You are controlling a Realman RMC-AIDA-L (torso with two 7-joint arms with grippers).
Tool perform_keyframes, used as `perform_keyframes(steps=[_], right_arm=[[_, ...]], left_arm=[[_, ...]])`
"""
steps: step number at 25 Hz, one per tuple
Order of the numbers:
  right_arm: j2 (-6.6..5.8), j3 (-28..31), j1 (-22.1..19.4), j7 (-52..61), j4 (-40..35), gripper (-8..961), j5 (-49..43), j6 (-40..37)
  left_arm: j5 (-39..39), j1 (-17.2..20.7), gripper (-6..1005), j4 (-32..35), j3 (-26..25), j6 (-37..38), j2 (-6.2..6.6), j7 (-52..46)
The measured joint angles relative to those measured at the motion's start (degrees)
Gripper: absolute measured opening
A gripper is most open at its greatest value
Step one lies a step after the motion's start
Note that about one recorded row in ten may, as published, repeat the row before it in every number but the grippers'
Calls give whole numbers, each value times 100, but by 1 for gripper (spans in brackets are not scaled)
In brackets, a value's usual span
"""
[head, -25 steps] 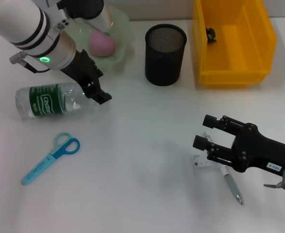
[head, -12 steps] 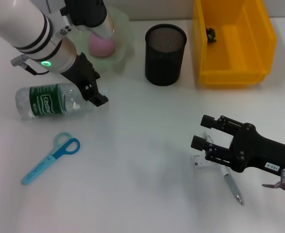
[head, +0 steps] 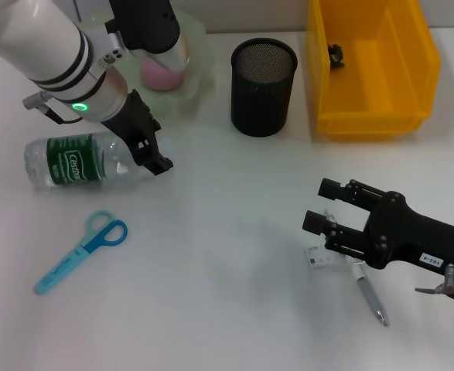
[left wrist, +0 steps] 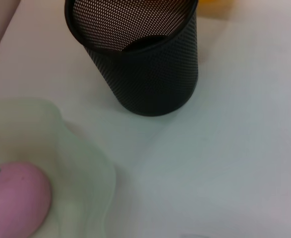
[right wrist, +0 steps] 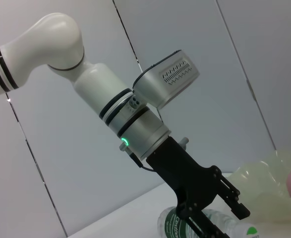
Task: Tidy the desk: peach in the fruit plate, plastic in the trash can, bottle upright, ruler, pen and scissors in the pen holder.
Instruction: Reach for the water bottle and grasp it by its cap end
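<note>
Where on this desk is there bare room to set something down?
Bare patch: mid-desk, between the scissors, the bottle, the pen holder and the right tool. Crowded: the far left, where the left tool is at the bottle beside the fruit plate, and near the right tool over the pen.

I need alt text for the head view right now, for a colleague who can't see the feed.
The left end effector reaches down to a water bottle lying on its side, while the right end effector hovers open over a pen and plastic scrap. Behind stand a peach in its fruit plate, a mesh pen holder and a yellow bin; scissors lie nearest.
</note>
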Motion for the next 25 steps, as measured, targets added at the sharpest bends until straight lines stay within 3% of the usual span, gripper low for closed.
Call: perform_keyframes(steps=[25], right_arm=[[6, -1, 49, 35, 54, 720, 11, 28]], left_arm=[[67, -148, 622, -429, 219, -371, -9, -43]])
